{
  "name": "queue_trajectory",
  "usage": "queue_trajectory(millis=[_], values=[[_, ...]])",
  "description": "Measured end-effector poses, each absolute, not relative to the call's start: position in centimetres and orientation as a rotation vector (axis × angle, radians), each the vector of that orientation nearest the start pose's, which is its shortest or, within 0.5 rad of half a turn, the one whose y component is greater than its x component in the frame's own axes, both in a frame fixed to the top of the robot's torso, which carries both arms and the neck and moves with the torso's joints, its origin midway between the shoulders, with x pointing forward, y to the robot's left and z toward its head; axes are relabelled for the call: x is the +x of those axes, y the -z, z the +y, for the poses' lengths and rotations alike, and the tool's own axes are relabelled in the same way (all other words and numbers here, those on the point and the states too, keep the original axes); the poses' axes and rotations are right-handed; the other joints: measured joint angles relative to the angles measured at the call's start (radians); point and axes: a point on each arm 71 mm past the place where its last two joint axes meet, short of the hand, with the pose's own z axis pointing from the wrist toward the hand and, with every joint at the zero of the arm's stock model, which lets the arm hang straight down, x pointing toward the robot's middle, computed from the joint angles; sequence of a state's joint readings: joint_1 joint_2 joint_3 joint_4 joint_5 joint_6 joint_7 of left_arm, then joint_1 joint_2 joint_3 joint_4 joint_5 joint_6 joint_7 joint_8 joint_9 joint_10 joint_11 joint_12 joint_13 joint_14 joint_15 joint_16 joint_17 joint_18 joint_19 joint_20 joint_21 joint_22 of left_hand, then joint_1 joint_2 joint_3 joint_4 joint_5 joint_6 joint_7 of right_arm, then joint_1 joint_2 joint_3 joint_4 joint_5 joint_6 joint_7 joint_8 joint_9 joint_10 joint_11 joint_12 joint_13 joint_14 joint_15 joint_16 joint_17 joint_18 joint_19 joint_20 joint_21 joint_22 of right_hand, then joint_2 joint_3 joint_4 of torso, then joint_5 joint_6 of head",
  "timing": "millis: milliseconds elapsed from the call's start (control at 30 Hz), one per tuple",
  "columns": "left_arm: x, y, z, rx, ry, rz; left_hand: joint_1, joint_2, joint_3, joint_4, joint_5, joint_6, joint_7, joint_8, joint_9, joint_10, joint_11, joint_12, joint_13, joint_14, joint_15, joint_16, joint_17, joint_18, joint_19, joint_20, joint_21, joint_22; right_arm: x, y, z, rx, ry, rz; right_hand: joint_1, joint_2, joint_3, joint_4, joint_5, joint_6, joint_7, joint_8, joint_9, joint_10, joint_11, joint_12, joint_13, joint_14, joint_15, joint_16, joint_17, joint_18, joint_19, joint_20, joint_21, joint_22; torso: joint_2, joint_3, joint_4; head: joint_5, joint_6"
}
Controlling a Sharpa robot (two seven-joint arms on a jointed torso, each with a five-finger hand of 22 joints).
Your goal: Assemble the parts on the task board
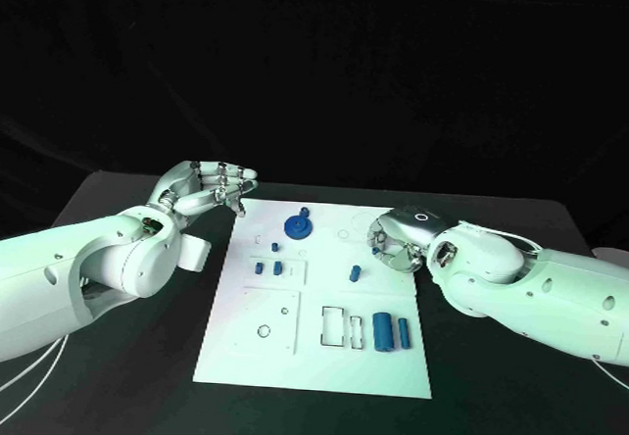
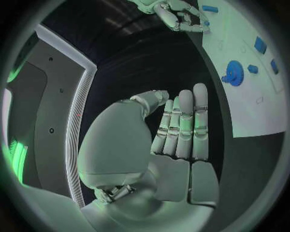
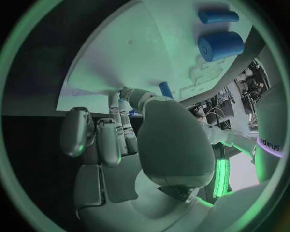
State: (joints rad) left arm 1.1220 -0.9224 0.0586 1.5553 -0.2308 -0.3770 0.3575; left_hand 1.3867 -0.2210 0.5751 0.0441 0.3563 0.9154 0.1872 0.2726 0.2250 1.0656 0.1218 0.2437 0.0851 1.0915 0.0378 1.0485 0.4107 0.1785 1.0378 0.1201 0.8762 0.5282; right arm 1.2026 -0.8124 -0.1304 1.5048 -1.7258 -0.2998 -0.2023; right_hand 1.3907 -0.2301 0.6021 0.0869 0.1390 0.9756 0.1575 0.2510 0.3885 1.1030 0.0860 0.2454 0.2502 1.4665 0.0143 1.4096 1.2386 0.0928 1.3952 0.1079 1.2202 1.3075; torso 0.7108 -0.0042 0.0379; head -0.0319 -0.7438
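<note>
The flat white rectangular task board [image 1: 317, 306] lay in the middle of the black table [image 1: 123, 364]. Nearest the robot, on the board's right part, a large blue cylinder [image 1: 384, 332] lay beside a thinner blue cylinder [image 1: 405, 332]; the right wrist view showed their round ends, which the head view left hard to make out. Farther on, several small blue pieces [image 1: 273, 268] lay to the left and a small blue peg [image 1: 356, 273] near the middle, their shapes too small to tell. At the far edge lay a blue gear-shaped part [image 1: 300, 225], its toothed rim plain only from the left wrist.

The silver right hand [image 1: 399, 240] sat over the board's right edge, fingers curled in. Whether they pinched the small blue piece between the fingertips could not be told. The silver left hand [image 1: 210, 188] hovered off the board's far left corner, fingers straight and together, holding nothing.
</note>
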Motion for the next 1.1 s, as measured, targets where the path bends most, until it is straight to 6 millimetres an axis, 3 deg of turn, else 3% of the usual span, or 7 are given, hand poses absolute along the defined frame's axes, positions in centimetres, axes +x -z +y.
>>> queue_trajectory(millis=[333, 400, 533, 700, 1100], values=[[48.24, 17.43, 24.15, -0.963, 1.404, 1.401, 0.000, 0.000, 0.000, 0.000, 0.000, -0.004, 0.004, 0.000, -0.001, 0.000, 0.000, 0.000, 0.000, 0.000, 0.000, 0.000, 0.000, 0.000, 0.000, 0.000, 0.000, -0.001, 47.63, 21.64, -18.75, -0.404, -0.430, 1.657, -0.018, 0.018, 0.010, -0.017, 0.000, 0.041, -0.020, 0.023, 0.011, 0.048, -0.020, 0.022, 0.004, 0.000, -0.015, 0.003, 0.004, 0.000, 0.012, -0.006, 0.020, 0.000, 0.000, -0.0005, -0.0005, 0.001, -0.005], [48.24, 17.44, 24.15, -0.964, 1.404, 1.402, 0.000, 0.000, 0.000, 0.000, 0.000, -0.004, 0.004, -0.004, -0.002, 0.000, 0.000, 0.000, 0.000, 0.000, 0.000, 0.000, -0.002, 0.000, 0.000, 0.000, 0.000, -0.002, 47.61, 21.68, -18.67, -0.404, -0.427, 1.655, -0.018, 0.019, 0.017, -0.026, -0.004, 0.052, -0.024, 0.028, 0.013, 0.057, -0.022, 0.026, 0.006, 0.000, -0.021, 0.003, 0.007, -0.014, 0.019, -0.013, 0.032, 0.000, 0.000, -0.0005, -0.0005, 0.001, -0.005], [48.24, 17.46, 24.13, -0.967, 1.405, 1.404, 0.000, 0.000, -0.003, -0.003, 0.000, -0.008, 0.008, -0.005, -0.003, -0.004, 0.004, 0.000, 0.000, 0.000, 0.000, 0.000, -0.003, 0.000, 0.000, 0.000, -0.004, -0.004, 47.54, 21.76, -18.50, -0.403, -0.422, 1.650, -0.014, 0.033, 0.034, -0.043, -0.017, 0.066, -0.031, 0.040, 0.018, 0.063, -0.026, 0.036, 0.007, 0.000, -0.026, 0.003, 0.007, -0.016, 0.025, -0.018, 0.046, 0.000, 0.000, -0.0006, -0.0005, -0.001, -0.007], [48.21, 17.47, 24.09, -0.970, 1.407, 1.406, -0.006, 0.006, -0.011, 0.000, 0.000, -0.013, 0.013, -0.009, -0.006, -0.009, 0.009, 0.006, 0.000, 0.000, 0.000, 0.000, -0.005, 0.000, 0.000, 0.000, -0.009, -0.007, 47.40, 21.84, -18.34, -0.403, -0.418, 1.643, -0.009, 0.047, 0.051, -0.065, -0.022, 0.074, -0.031, 0.049, 0.024, 0.066, -0.023, 0.041, 0.013, 0.000, -0.033, 0.007, 0.008, -0.016, 0.031, -0.024, 0.058, 0.000, 0.000, -0.0011, -0.0011, -0.003, -0.007], [48.18, 17.48, 24.07, -0.975, 1.416, 1.411, -0.007, 0.007, -0.011, 0.000, 0.000, -0.014, 0.013, -0.009, -0.007, -0.017, 0.009, 0.006, 0.000, 0.000, 0.000, -0.002, -0.007, 0.000, 0.000, 0.000, -0.013, -0.010, 47.05, 22.03, -18.36, -0.395, -0.410, 1.624, -0.010, 0.058, 0.055, -0.072, -0.029, 0.074, -0.032, 0.049, 0.027, 0.066, -0.023, 0.040, 0.013, 0.000, -0.033, 0.007, 0.005, -0.016, 0.030, -0.024, 0.059, 0.001, -0.002, -0.0009, -0.0006, -0.001, -0.008]])
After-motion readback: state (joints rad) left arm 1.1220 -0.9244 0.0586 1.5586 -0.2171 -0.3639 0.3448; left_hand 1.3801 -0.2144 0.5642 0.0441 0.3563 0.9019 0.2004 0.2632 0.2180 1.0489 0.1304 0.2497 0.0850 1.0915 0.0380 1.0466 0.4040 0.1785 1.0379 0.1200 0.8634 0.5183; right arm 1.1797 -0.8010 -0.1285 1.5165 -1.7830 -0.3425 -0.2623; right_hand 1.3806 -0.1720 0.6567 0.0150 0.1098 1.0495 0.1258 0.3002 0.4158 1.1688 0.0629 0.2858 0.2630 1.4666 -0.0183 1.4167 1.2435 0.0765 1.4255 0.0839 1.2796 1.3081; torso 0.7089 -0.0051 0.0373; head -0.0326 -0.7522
